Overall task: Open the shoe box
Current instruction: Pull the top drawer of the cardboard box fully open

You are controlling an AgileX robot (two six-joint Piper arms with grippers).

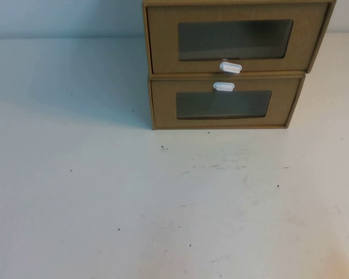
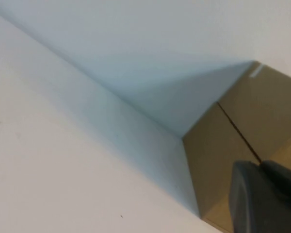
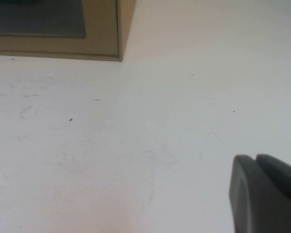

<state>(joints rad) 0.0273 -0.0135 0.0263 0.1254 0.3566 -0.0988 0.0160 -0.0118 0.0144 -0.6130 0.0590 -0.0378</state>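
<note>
Two brown cardboard shoe boxes are stacked at the back of the white table point(image 1: 163, 203). The upper box point(image 1: 163, 35) and the lower box point(image 1: 163, 107) each have a dark window and a white handle: upper handle point(image 1: 230, 67), lower handle point(image 1: 223, 86). Both fronts are closed. Neither arm shows in the high view. My left gripper point(image 2: 259, 167) is shut with nothing in it, off to the side of the stacked boxes point(image 2: 218, 155). My right gripper point(image 3: 256, 159) is shut and empty over bare table, well back from the lower box's front corner point(image 3: 103, 29).
A pale wall point(image 1: 58, 17) runs behind the table. The white tabletop carries small dark specks and faint scuffs point(image 1: 221, 165) in front of the boxes.
</note>
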